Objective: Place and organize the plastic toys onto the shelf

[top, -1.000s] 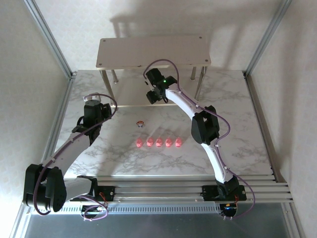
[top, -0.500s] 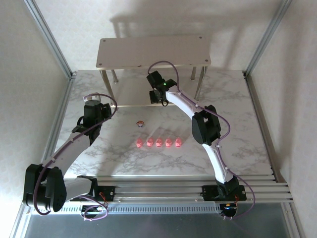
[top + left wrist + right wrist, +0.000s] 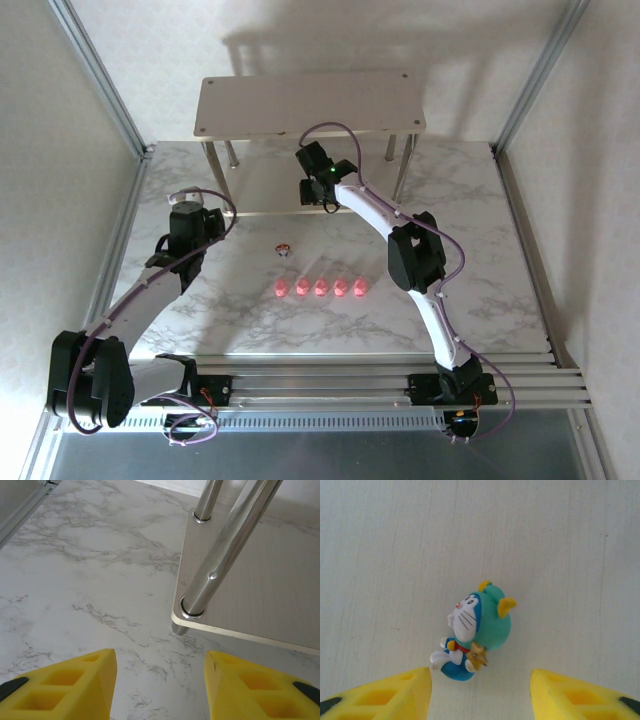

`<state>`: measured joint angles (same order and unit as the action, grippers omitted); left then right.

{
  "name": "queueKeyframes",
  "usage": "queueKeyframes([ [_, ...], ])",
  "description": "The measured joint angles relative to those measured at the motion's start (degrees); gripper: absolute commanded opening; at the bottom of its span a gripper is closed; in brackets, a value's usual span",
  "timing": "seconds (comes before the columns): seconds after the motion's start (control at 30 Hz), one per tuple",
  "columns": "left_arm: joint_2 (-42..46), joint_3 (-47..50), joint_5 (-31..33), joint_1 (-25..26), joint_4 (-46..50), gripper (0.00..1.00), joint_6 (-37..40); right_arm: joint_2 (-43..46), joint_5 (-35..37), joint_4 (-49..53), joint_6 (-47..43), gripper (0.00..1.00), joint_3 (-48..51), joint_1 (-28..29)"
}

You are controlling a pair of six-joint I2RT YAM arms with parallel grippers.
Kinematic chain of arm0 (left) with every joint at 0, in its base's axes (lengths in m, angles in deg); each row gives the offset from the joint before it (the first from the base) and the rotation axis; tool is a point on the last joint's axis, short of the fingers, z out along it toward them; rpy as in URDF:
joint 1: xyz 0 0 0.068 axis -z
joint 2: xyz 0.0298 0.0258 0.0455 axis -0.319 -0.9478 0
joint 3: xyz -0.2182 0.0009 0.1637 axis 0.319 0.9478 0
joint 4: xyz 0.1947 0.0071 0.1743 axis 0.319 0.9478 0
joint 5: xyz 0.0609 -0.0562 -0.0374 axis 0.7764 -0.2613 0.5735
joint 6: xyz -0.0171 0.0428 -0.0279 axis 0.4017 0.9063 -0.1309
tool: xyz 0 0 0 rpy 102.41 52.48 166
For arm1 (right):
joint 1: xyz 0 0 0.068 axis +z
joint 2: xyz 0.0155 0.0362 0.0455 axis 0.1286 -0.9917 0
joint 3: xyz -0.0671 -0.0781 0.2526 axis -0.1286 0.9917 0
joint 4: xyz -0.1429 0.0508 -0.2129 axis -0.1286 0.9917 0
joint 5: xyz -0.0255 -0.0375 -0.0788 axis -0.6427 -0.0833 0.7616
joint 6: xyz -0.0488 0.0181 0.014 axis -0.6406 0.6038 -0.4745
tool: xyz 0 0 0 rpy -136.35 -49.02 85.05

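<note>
Over the shelf (image 3: 310,105) the right gripper (image 3: 480,682) has been turned nearly in place, jaws parted, teal-topped figurine (image 3: 481,625) released ahead; left gripper (image 3: 160,680) is held open, empty.

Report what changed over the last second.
The right hand turned nearly in place over the shelf's lower board; its jaws stand open with the teal-topped figurine lying free beyond them. The left hand, the row of pink toys and the lone figurine on the table stayed put.
</note>
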<state>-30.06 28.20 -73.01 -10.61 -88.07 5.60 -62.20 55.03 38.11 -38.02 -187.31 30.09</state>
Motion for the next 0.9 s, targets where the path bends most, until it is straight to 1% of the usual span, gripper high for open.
queueKeyframes([
  [0.1,0.0,0.0,0.0,0.0,0.0,0.5,0.0,0.2,-0.2,-1.6,0.3,0.58,1.1,0.0],
  [0.17,0.0,0.0,0.0,0.0,0.0,0.51,0.0,1.7,-0.1,-3.4,0.3,0.59,4.3,0.2],
  [0.23,0.0,0.0,-0.1,0.0,0.0,0.54,0.1,4.1,-0.2,-4.7,0.3,0.62,8.7,0.4],
  [0.27,0.0,0.0,-0.3,0.0,0.0,0.58,0.1,5.7,-0.2,-5.4,0.1,0.62,11.0,0.5],
  [0.3,0.0,0.0,-0.6,0.1,0.0,0.6,0.3,6.9,-0.2,-5.8,0.1,0.63,12.7,0.6],
  [0.4,0.0,0.0,-1.9,0.9,0.0,0.59,0.4,11.7,-0.2,-6.7,-0.6,0.63,17.7,0.7],
  [0.5,0.0,0.0,-4.1,3.2,-0.1,0.59,0.5,17.0,-0.2,-7.5,-1.4,0.64,20.9,0.8],
  [0.57,0.0,0.0,-5.8,5.2,-0.4,0.59,0.9,21.4,-0.3,-8.1,-1.9,0.66,23.4,0.8],
  [0.7,0.0,0.1,-8.0,8.8,-0.9,0.6,1.9,30.3,-0.2,-8.3,-3.0,0.68,28.7,0.7],
  [0.8,0.0,0.1,-8.7,10.2,-0.9,0.6,2.2,35.9,-0.1,-7.4,-3.8,0.68,31.5,0.5],
  [0.9,-1.5,-0.9,-9.2,10.8,-0.7,0.59,2.9,40.1,0.3,-7.0,-4.2,0.7,34.2,0.1],
])
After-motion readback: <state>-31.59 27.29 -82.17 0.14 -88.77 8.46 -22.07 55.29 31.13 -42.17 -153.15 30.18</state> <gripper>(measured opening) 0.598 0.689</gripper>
